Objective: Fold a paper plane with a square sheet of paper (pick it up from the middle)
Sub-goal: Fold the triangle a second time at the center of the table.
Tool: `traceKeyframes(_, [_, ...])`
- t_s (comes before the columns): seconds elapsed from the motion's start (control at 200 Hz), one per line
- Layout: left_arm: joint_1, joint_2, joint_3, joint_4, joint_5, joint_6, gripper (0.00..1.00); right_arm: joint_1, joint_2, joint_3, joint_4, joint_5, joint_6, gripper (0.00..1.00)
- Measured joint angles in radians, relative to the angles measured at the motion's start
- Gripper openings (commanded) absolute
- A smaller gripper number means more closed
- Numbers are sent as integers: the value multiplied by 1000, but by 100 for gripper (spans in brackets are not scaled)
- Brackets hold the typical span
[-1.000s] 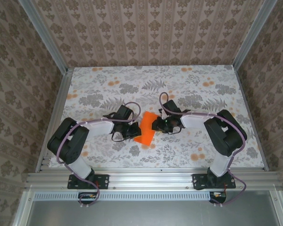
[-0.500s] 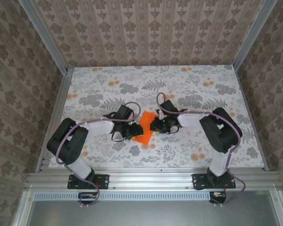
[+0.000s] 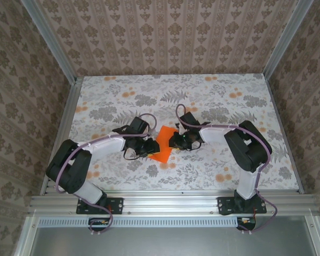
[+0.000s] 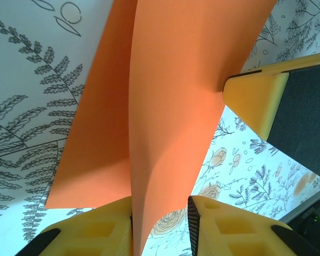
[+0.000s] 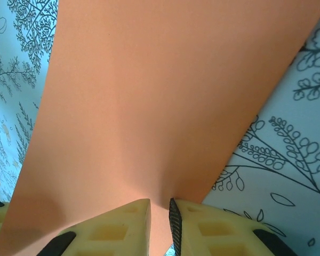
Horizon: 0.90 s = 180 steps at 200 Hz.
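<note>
**Fig.** Both arms meet over the ctr of the floral counter. The orange sheet sits btwn the two claws, bent along a lengthwise crease. L claw comes at it from its L side and R claw from its R. The tips face each other w/ the paper btwn them.

**(a) L wrist view.** The sheet runs straight ahead of the L claw. Its near end drops into the gap btwn the yellow fingers. The gap is part open and clearly wider than the paper. The sheet lies against the finger on the view's L, and counter print shows btwn it and the other finger, so there is no pinch. One of the R claw's fingers, yellow w/ a dark pad, touches the sheet's R edge, ahead and to the R of the L claw.

**(b) R wrist view.** The R claw's fingers are nearly together, w/ only a slim slot left and the sheet's edge showing loose in it. The paper fans out ahead of the tips, gently curved. Whether its far end touches the counter can't be told.
</note>
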Motion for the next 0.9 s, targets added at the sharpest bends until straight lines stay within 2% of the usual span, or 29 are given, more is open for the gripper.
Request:
traceKeyframes(0.43, [-8, 85, 11, 198, 99, -68, 47, 0, 4, 4, -2, -1, 0, 22])
traceKeyframes(0.545, [-8, 108, 11, 233, 106, -85, 48, 0, 4, 4, 1, -5, 0, 24])
traceKeyframes(0.68, [-8, 114, 11, 260, 106, -98, 42, 0, 3, 4, 3, -10, 0, 24])
traceKeyframes(0.9, [-8, 117, 11, 282, 91, -113, 22, -10, -3, -7, 19, -23, 0, 22])
